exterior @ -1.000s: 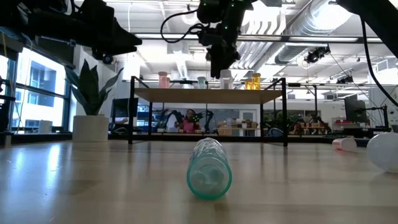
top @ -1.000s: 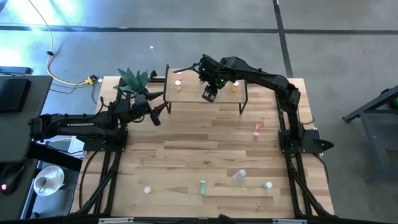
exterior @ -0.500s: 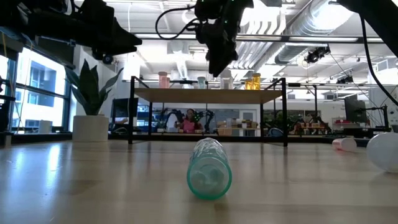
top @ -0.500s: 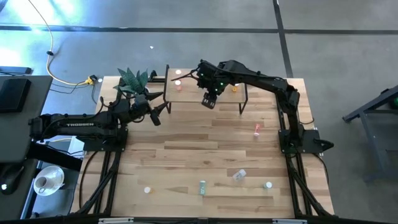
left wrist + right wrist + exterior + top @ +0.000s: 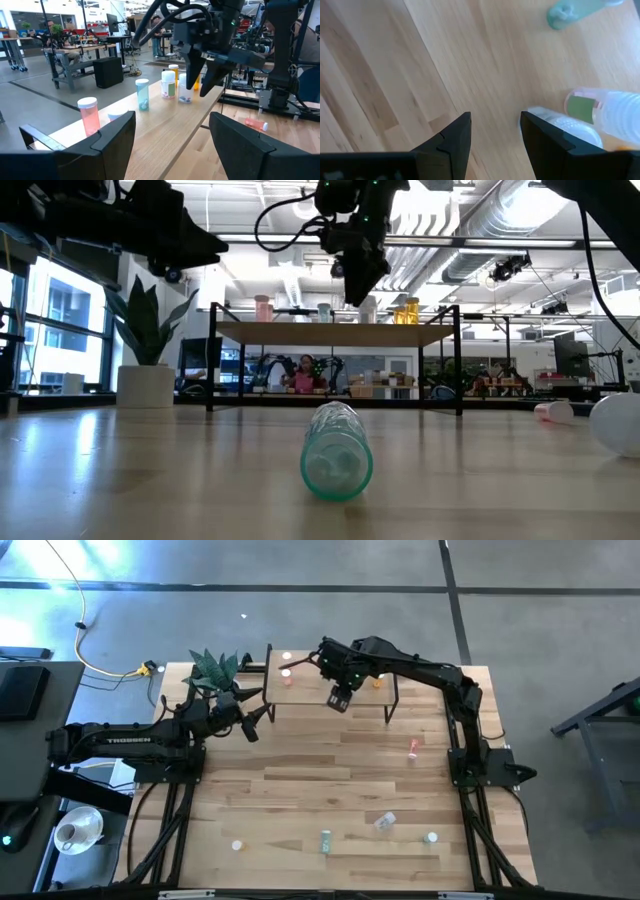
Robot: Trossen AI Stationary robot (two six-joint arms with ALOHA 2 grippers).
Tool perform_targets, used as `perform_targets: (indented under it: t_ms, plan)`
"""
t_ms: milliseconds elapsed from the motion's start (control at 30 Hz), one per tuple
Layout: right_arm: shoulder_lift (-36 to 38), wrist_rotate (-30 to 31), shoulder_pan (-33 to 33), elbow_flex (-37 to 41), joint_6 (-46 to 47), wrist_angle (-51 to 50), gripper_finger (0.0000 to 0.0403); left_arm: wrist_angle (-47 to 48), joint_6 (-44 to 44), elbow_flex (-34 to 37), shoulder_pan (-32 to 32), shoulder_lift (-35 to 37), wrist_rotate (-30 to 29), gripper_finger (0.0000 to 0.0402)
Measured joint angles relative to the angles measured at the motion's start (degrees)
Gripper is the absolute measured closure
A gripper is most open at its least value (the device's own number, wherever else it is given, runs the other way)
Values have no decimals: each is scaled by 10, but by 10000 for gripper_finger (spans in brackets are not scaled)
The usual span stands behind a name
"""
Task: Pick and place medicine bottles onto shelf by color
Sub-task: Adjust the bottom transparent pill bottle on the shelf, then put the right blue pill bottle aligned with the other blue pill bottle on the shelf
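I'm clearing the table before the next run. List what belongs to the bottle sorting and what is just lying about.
Job:
- shelf
- bottles on the shelf: pink, green, white, orange
- bottles on the table: pink, green, clear, two white-capped
- right claw, empty, above the shelf
- left claw, open, beside it

Lying about:
- plant

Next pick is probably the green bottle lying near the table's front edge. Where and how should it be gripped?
Across the middle of the green bottle body, from straight above: it lies on its side, so the round flanks are exposed and the table around it is bare.
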State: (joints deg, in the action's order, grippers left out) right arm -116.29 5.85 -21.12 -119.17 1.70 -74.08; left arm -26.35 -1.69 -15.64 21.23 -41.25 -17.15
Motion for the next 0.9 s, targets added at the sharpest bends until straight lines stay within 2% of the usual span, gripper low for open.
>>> perform_targets:
  t_ms: [500, 900]
  plan:
    - [3, -4, 5, 0, -16, -5, 240, 0, 0, 0, 0, 0, 0, 159]
    - [55, -7, 29, 0, -36, -19, 240, 4, 0, 0, 0, 0, 0, 159]
